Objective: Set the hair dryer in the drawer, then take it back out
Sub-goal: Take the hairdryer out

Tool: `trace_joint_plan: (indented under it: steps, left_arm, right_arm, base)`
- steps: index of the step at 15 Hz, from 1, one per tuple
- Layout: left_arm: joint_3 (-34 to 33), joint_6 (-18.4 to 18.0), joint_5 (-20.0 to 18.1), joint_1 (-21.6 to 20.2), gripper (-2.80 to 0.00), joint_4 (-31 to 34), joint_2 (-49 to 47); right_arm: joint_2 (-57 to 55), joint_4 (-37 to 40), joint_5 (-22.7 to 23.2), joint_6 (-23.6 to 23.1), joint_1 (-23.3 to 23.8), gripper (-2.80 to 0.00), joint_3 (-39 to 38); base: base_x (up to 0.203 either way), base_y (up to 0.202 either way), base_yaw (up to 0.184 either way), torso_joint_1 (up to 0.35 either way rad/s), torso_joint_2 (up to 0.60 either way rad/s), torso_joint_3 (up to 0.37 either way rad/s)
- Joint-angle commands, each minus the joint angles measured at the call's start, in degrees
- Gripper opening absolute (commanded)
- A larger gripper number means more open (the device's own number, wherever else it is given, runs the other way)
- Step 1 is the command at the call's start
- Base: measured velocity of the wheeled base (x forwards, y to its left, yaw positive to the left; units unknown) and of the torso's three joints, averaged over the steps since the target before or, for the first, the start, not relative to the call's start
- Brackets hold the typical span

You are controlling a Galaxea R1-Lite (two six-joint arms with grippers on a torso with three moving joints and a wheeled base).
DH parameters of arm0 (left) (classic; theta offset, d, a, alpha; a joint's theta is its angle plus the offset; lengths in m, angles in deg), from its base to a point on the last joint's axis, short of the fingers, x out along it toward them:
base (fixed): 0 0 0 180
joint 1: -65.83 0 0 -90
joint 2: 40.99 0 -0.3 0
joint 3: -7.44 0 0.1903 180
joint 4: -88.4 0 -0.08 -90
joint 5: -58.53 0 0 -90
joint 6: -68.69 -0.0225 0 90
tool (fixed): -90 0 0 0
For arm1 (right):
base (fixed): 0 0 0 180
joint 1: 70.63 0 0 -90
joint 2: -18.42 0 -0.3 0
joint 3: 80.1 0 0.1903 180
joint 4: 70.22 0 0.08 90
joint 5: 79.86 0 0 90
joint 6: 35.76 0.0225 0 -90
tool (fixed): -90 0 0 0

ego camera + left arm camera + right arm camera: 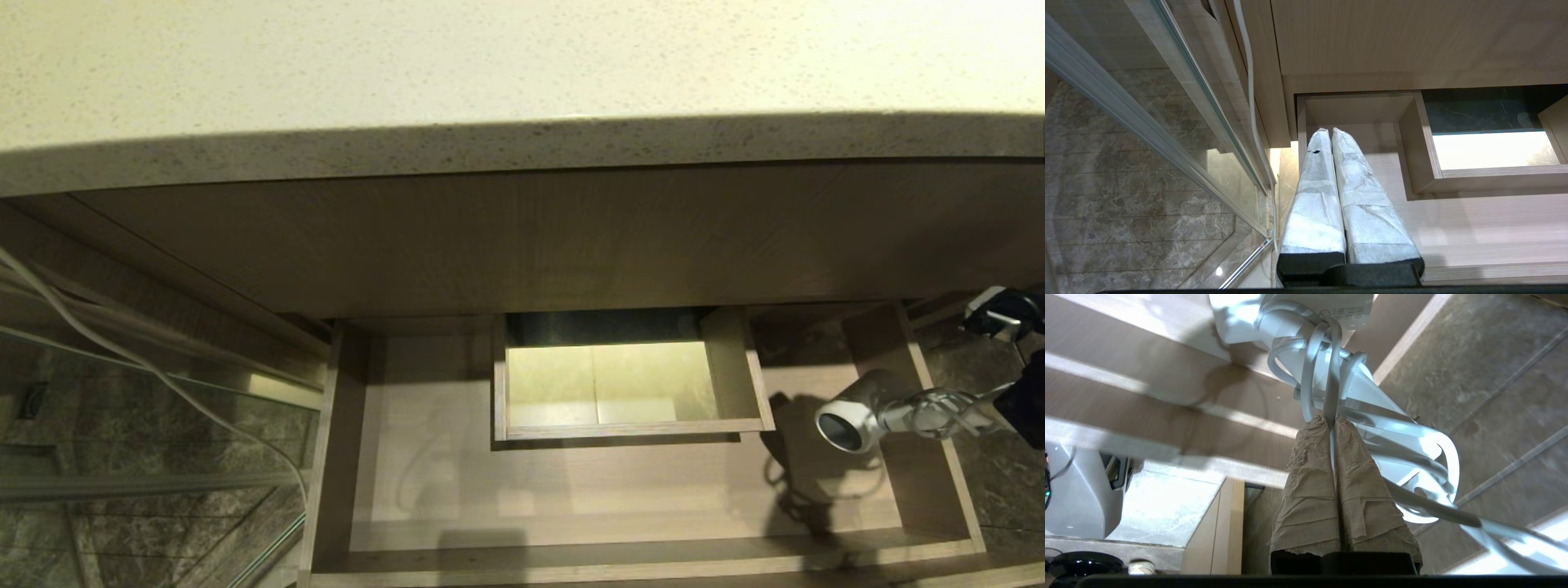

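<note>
The drawer (335, 457) stands pulled out below the vanity, wide and shallow, with a boxed notch (629, 428) at its rear wall. Its floor shows nothing but shadows. The white hair dryer (857, 416) hangs level over the drawer's right end, its dark round mouth facing left. My right gripper (992, 400) comes in from the right edge and is shut on the cord wound about the handle. In the right wrist view the taped fingertips (1314, 428) pinch a cord loop (1429, 457) below the hair dryer (1298, 310). My left gripper (1329, 132) is shut and empty, out of the head view, pointing across at the drawer's (1453, 220) left end.
A speckled countertop (490, 65) overhangs the tall wood-grain vanity panel (522, 245). A glass panel (122, 408) and a white cable (122, 359) stand left of the drawer. Dark marble floor (1004, 482) lies to the right. The robot's grey base (1077, 490) shows in the right wrist view.
</note>
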Motion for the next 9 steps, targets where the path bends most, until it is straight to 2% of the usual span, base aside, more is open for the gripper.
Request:
trace_joint_plan:
  steps: [1, 9]
  left_arm:
    - [-2.3, 0.0, 0.0, 0.0, -2.80, -0.1, 0.0]
    - [-2.3, 0.0, 0.0, 0.0, -2.80, -0.1, 0.0]
  right_arm:
    - [5.2, 2.8, 0.0, -0.4, -0.1, -2.80, -0.1]
    - [19.7, 9.9, -0.3, -3.3, -0.1, -2.80, -4.3]
  base:
    - [0.000, 0.000, 0.000, 0.000, 0.00, 0.000]
    - [0.000, 0.000, 0.000, 0.000, 0.00, 0.000]
